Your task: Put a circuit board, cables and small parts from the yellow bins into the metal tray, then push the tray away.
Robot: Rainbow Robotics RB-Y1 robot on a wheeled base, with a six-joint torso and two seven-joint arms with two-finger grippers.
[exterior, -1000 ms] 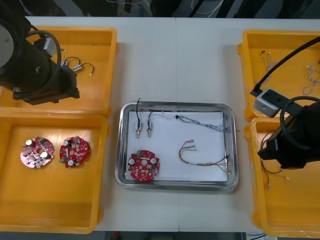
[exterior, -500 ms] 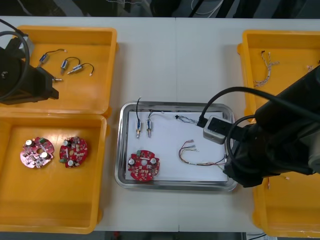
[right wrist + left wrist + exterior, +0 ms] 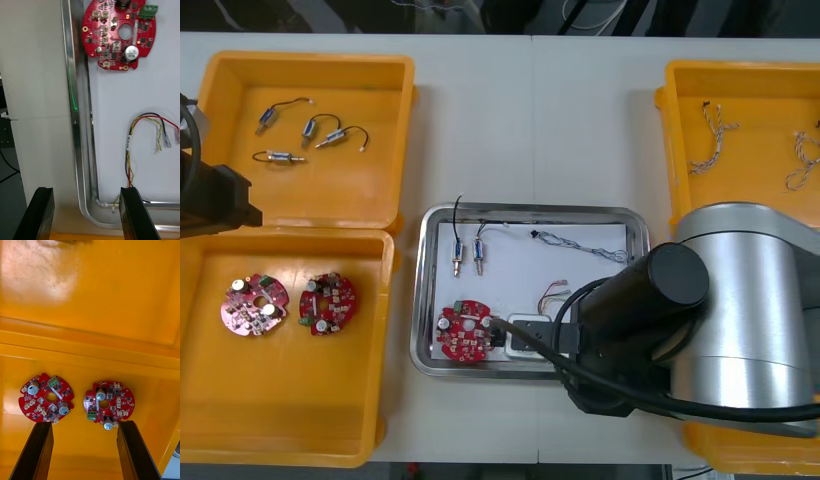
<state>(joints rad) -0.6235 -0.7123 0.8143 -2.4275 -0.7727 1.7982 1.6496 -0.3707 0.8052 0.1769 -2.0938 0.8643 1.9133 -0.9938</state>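
Tray rim [image 3: 76, 112] lies between the right hand's [image 3: 88, 215] spread fingers.

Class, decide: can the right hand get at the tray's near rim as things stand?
Probably yes. The open right hand hangs with one finger to each side of the tray's rim, and nothing lies between them. Only the red and yellow cable lies close by the inner finger.

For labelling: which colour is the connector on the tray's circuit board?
The connector is green; right wrist view.
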